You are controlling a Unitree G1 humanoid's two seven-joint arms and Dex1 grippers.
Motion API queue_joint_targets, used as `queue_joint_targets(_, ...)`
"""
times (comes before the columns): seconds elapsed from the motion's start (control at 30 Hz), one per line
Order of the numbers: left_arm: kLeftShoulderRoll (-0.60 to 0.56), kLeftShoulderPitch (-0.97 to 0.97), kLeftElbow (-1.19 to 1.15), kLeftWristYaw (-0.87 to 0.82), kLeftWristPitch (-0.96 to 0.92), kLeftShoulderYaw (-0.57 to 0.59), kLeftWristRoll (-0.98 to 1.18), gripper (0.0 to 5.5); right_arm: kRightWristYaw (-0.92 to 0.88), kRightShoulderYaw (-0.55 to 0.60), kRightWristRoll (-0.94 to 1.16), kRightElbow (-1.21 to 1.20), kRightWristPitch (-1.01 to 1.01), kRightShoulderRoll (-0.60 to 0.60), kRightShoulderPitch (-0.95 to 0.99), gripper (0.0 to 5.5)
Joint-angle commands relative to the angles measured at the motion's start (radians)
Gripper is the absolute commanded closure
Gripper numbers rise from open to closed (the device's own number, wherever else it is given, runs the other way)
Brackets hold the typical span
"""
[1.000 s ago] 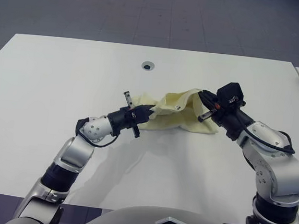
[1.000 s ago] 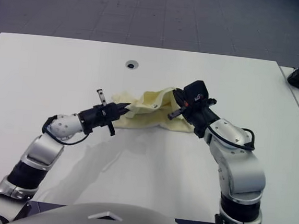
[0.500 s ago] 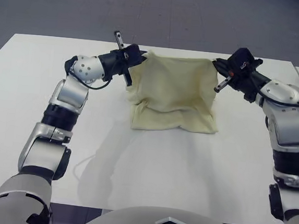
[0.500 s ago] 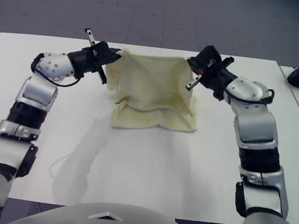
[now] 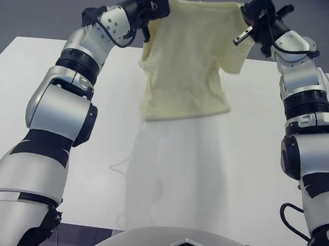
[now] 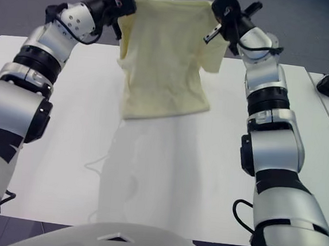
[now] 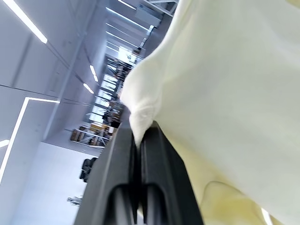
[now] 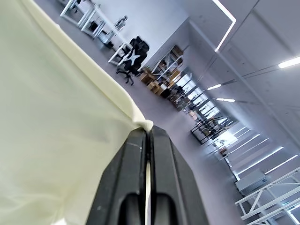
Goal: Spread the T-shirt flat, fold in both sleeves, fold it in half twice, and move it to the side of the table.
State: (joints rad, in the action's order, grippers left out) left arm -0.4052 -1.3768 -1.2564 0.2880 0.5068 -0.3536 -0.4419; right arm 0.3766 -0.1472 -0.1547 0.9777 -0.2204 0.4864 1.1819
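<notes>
White desk (image 5: 35, 83) below; pale-yellow cotton T-shirt (image 5: 187, 61) hangs from left hand (image 5: 156, 2) & right hand (image 5: 244, 14), both clamped on shoulders, prob. for spreading flat.

A big open lab or workshop hall; long strip lights (image 8: 224, 10) on a high ceiling; an office chair (image 8: 132, 55), desks (image 8: 77, 9) and stocked shelves (image 8: 159, 82) far off; grey tiled floor (image 5: 48, 3) beyond the white table (image 5: 35, 88).

On the white table (image 5: 38, 118), the hem of the T-shirt (image 5: 187, 61) touches or nearly touches.
</notes>
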Motion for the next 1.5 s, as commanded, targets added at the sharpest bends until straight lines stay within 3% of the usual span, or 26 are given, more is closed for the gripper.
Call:
queue_joint_targets(0.03,-0.036,-0.033,-0.018,-0.02,0.063,-0.006,-0.029,5.48,0.037,0.024,0.005,-0.042,-0.008,0.025,0.028,5.5)
queue_joint_targets(0.2,-0.101,0.055,0.066,0.126,0.304,0.003,0.021,5.48,0.284,0.061,0.111,-0.581,0.23,0.152,-0.252,5.5)
queue_joint_targets(0.33,-0.207,0.278,0.306,0.317,0.471,0.015,0.193,5.48,0.506,0.11,0.273,-1.034,0.53,0.331,-0.501,5.5)
queue_joint_targets(0.43,-0.33,0.549,0.665,0.443,0.386,0.01,0.405,5.48,0.676,0.138,0.441,-1.279,0.7,0.47,-0.636,5.5)
queue_joint_targets(0.57,-0.506,0.882,1.084,0.496,0.247,0.027,0.572,5.48,0.802,0.192,0.653,-1.487,0.862,0.572,-0.755,5.5)
queue_joint_targets(0.73,-0.648,1.157,1.45,0.533,0.137,0.029,0.663,5.48,0.95,0.219,0.721,-1.595,0.891,0.7,-0.917,5.5)
queue_joint_targets(0.97,-0.726,1.444,1.75,0.547,0.002,0.03,0.68,5.48,0.998,0.2,0.655,-1.693,0.853,0.765,-1.196,5.5)
queue_joint_targets(1.27,-0.722,1.685,1.713,0.563,-0.121,0.016,0.418,5.48,0.863,0.07,0.531,-1.685,0.804,0.704,-1.319,5.5)
queue_joint_targets(1.37,-0.724,1.731,1.728,0.587,-0.145,0.029,0.443,5.5,0.857,0.098,0.556,-1.719,0.808,0.713,-1.376,5.3)
queue_joint_targets(1.5,-0.771,1.816,1.833,0.643,-0.222,0.084,0.613,4.87,0.883,0.201,0.608,-1.743,0.8,0.728,-1.428,4.79)
